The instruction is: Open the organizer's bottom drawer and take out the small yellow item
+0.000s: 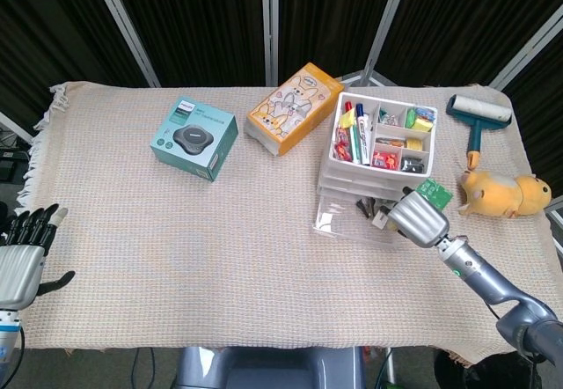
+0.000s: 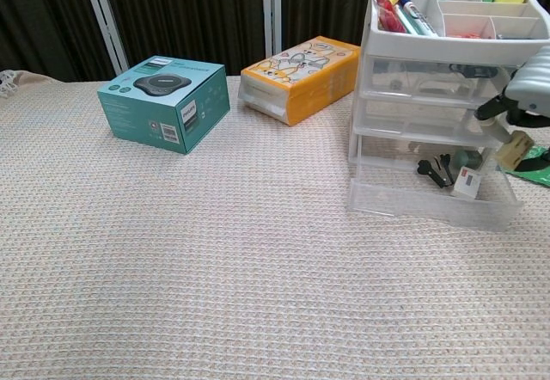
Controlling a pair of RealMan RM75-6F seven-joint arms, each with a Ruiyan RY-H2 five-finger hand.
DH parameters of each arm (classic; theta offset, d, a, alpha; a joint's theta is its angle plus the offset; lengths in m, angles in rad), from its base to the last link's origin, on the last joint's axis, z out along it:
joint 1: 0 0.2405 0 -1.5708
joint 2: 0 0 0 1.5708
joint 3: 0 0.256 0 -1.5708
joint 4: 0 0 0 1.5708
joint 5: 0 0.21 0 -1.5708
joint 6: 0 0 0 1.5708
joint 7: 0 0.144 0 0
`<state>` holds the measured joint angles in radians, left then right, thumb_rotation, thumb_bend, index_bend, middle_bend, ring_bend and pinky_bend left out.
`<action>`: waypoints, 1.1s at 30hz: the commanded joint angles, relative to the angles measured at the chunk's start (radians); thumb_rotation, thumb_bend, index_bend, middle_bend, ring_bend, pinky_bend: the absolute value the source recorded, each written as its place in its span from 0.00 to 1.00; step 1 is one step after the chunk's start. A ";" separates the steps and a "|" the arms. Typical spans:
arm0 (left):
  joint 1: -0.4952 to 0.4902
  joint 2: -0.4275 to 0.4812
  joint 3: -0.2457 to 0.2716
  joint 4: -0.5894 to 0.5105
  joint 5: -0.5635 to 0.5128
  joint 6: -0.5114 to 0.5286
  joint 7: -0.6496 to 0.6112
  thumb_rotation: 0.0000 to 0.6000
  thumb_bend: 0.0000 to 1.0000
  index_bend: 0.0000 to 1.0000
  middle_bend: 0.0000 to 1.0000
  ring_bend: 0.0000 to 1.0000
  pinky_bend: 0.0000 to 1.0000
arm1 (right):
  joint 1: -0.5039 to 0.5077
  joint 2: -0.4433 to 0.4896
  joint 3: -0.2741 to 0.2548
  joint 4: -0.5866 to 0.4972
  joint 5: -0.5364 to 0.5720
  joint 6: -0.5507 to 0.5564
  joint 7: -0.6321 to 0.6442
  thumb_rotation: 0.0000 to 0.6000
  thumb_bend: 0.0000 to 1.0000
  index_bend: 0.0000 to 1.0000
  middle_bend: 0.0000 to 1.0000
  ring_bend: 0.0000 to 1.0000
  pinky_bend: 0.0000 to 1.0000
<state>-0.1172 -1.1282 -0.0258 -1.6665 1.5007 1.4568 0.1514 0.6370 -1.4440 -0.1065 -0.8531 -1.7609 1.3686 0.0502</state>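
The clear organizer (image 1: 378, 147) (image 2: 447, 88) stands right of centre, its bottom drawer (image 1: 345, 219) (image 2: 430, 204) pulled out toward me. My right hand (image 1: 420, 217) (image 2: 531, 96) hovers above the drawer's right end. In the chest view it pinches a small yellow item (image 2: 514, 150), lifted clear of the drawer. Black clips (image 2: 434, 169) and a white tag (image 2: 467, 182) lie inside the drawer. Off the table's front left corner my left hand (image 1: 25, 253) rests with fingers spread, holding nothing.
A teal box (image 1: 194, 139) (image 2: 163, 101) and an orange carton (image 1: 294, 107) (image 2: 299, 77) stand at the back. Right of the organizer are a green packet (image 1: 435, 192), a yellow plush toy (image 1: 501, 194) and a lint roller (image 1: 477, 116).
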 commanded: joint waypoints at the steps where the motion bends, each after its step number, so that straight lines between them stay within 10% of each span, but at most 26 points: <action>1: 0.003 0.003 0.004 -0.003 0.011 0.007 -0.003 1.00 0.16 0.00 0.00 0.00 0.00 | -0.032 0.055 0.009 -0.056 0.030 -0.003 -0.054 1.00 0.03 0.64 1.00 0.99 0.63; 23: 0.010 0.021 0.011 -0.008 0.044 0.029 -0.041 1.00 0.16 0.00 0.00 0.00 0.00 | -0.166 0.131 0.035 -0.143 0.166 -0.076 -0.139 1.00 0.00 0.46 0.93 0.94 0.61; 28: 0.014 0.024 0.010 -0.001 0.042 0.035 -0.059 1.00 0.16 0.00 0.00 0.00 0.00 | -0.218 0.133 0.084 -0.204 0.189 0.044 -0.094 1.00 0.00 0.34 0.68 0.74 0.48; 33: 0.022 0.022 0.009 0.010 0.045 0.049 -0.075 1.00 0.16 0.00 0.00 0.00 0.00 | -0.284 0.134 0.117 -0.304 0.216 0.148 -0.033 1.00 0.00 0.15 0.25 0.31 0.24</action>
<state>-0.0966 -1.1059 -0.0165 -1.6576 1.5455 1.5051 0.0775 0.3908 -1.3129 -0.0113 -1.1041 -1.5621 1.4754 -0.0192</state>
